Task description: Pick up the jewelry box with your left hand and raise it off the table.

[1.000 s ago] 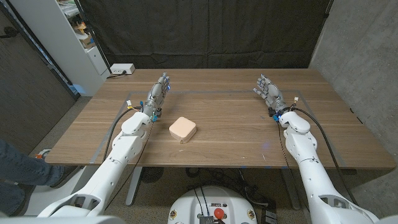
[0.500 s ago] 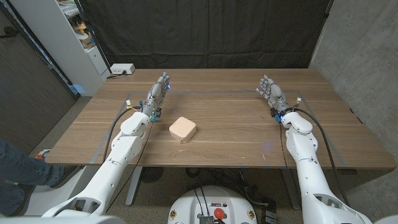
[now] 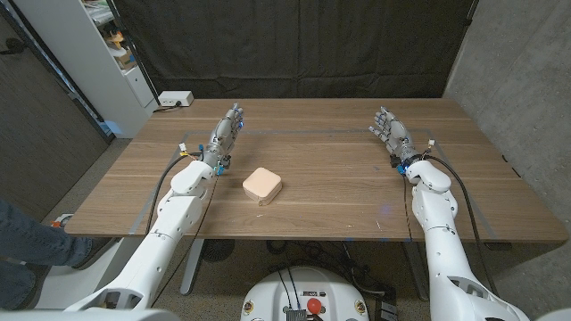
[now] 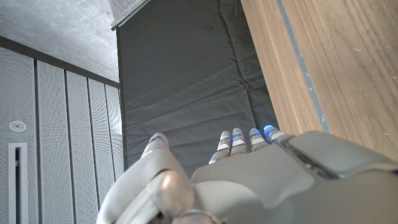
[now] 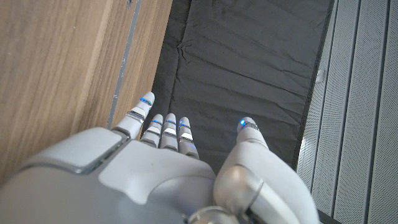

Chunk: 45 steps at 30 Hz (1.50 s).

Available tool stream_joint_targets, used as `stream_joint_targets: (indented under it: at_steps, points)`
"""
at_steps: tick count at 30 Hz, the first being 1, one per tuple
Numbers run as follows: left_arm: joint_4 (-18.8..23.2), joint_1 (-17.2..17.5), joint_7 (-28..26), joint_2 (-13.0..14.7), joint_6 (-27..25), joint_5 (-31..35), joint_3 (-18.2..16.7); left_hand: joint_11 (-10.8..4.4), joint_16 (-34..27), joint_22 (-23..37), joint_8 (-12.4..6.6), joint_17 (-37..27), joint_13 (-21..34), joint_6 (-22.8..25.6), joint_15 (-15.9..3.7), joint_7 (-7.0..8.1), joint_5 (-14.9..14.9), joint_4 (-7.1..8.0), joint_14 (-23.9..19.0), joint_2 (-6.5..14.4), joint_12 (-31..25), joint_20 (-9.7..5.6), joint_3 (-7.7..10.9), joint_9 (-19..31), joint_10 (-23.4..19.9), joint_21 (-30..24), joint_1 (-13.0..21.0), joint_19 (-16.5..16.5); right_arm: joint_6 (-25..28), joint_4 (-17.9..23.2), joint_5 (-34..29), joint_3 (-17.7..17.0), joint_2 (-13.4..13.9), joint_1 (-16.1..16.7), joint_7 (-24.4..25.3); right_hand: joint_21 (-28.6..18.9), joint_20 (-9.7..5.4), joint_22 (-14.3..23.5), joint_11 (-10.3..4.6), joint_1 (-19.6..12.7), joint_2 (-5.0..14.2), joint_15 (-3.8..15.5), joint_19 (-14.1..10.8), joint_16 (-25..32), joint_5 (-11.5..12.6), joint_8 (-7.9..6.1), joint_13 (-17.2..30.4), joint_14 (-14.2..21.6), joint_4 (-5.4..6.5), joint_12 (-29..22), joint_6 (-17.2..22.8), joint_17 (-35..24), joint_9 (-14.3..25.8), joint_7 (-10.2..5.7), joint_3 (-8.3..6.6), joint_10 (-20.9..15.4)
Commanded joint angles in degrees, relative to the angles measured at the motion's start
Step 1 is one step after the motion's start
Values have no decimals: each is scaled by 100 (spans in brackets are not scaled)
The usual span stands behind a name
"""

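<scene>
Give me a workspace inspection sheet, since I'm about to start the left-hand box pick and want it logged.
Surface: wooden table, taped outline on it.
Job's things: jewelry box on the table, apart from both hands.
Clutter: nothing seen.
Hands: left hand open, holding nothing; right hand open, holding nothing.
Cables: black cables along both forearms.
Surroundings: black curtain, white shelf, white box at the far edge, a person's leg.

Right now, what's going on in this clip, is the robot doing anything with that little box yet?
Not yet. The jewelry box sits on the wooden table, untouched, nearer the robot than either hand. The left robot hand is open, holding nothing, over the table's left side, beyond the box. The right robot hand is open as well, out on the right side. The pick-up has not begun.
</scene>
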<state>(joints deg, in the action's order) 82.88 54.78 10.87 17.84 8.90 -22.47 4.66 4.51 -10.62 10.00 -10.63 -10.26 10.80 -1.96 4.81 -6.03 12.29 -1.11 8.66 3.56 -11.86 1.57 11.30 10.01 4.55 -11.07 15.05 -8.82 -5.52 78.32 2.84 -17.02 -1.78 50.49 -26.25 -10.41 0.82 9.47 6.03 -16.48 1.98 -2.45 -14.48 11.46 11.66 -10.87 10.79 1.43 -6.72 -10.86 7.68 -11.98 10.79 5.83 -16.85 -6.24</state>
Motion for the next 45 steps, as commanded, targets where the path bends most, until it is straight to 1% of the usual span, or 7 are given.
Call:
stream_joint_targets:
  at_steps: [1, 10, 20, 34, 37, 39, 45]
  points:
    - [325, 201, -70, 75, -115, 46, -128, -13, -23, 19, -6, -19, 19, -12, 22, -21, 19, -40, -9, 19, -17, 27, 35, 14, 23, -13, 39, -5, -52, -1, -58, -118, -91, -29, -111, -34, 38, 21, 12, -49, -3, -51, -16, 40, 24, -36, 15, 9, 3, -36, 41, -17, 11, -24, 4, -24]
    - [408, 285, 66, 127, -74, -13, -185, -25, -31, 19, -7, -19, 20, -7, 18, -18, 19, -45, -32, 21, -19, 31, 33, 15, 16, -13, 40, -4, -31, 109, -66, -144, -150, 40, -107, -33, 42, 21, 7, -49, 2, -49, -12, 42, 24, -36, 15, 11, 2, -38, 39, -17, 11, -24, 9, -28]
    - [507, 398, 92, 155, -11, 19, -205, -17, -40, 19, -20, -19, 20, 30, 22, -9, 17, -52, -68, 23, -35, 46, 30, 15, -27, -15, 41, 1, -16, 225, -73, -179, -174, 112, -121, -33, 39, 21, 9, -54, 6, -48, -8, 42, 24, -36, 15, 11, -1, -37, 39, -15, 11, -25, 15, -24]
    - [719, 536, 93, 210, 23, 104, -194, -21, -50, 18, -23, -20, 20, 44, 21, -10, 15, -58, -106, 24, -38, 61, 26, 15, -45, -17, 41, 8, 12, 209, -82, -225, -151, 73, -156, -33, 46, 20, 11, -58, 11, -53, -3, 38, 24, -37, 16, 1, -5, -36, 39, -13, 12, -25, 24, -19]
    - [788, 593, 53, 222, 51, 153, -199, -22, -50, 18, -22, -20, 20, 45, 24, -10, 14, -60, -111, 24, -38, 67, 25, 15, -45, -19, 41, 13, -64, 166, -92, -217, -124, 54, -196, -33, 47, 21, 7, -58, 13, -53, -2, 39, 24, -36, 16, 3, -5, -37, 37, -12, 12, -31, 26, -21]
    - [814, 624, 62, 234, 65, 156, -208, -19, -52, 17, -24, -20, 20, 50, 21, -10, 14, -61, -118, 24, -40, 70, 24, 15, -52, -22, 41, 22, 16, 215, -77, -231, -157, 58, -161, -34, 50, 21, 7, -58, 14, -54, -3, 39, 24, -36, 16, 3, -5, -37, 38, -13, 12, -29, 27, -20]
    - [878, 700, 52, 240, 125, 173, -230, -18, -53, 17, -27, -20, 20, 63, 27, -5, 13, -64, -131, 23, -43, 85, 22, 16, -65, -28, 40, 39, -7, 228, -83, -240, -159, 89, -167, -35, 45, 21, 7, -62, 20, -54, -4, 40, 24, -35, 16, 4, -6, -38, 36, -12, 12, -32, 28, -22]
